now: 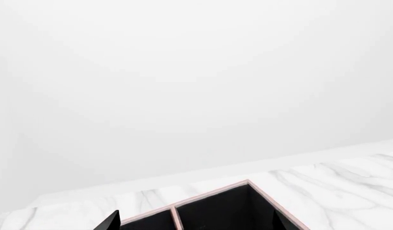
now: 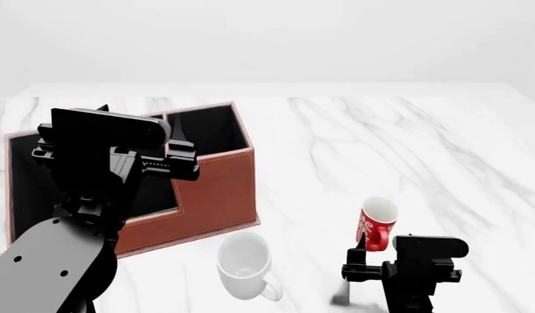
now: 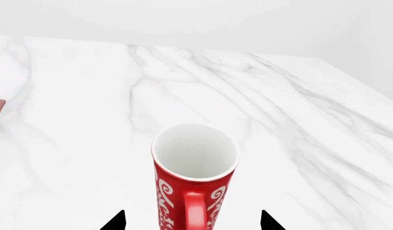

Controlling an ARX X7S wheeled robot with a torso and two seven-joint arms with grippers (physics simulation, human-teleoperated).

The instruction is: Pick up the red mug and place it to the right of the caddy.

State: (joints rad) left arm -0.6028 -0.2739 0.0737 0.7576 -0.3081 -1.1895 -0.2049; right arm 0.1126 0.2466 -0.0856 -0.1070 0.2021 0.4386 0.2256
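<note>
The red mug [image 3: 195, 172] with white print stands upright on the marble table, its handle turned toward my right wrist camera. It also shows in the head view [image 2: 376, 225], right of the caddy and well apart from it. My right gripper [image 3: 191, 221] is open, with one fingertip on each side of the mug's lower body and a gap on both sides. The caddy [image 2: 211, 189] is a reddish-brown box with black compartments at the left. My left gripper [image 1: 196, 223] is open and empty above the caddy's black compartments [image 1: 222, 211].
A plain white mug [image 2: 244, 264] stands in front of the caddy, left of the red mug. The marble table [image 2: 355, 150] runs back to a far edge against a white wall. My left arm [image 2: 102, 156] hangs over the caddy.
</note>
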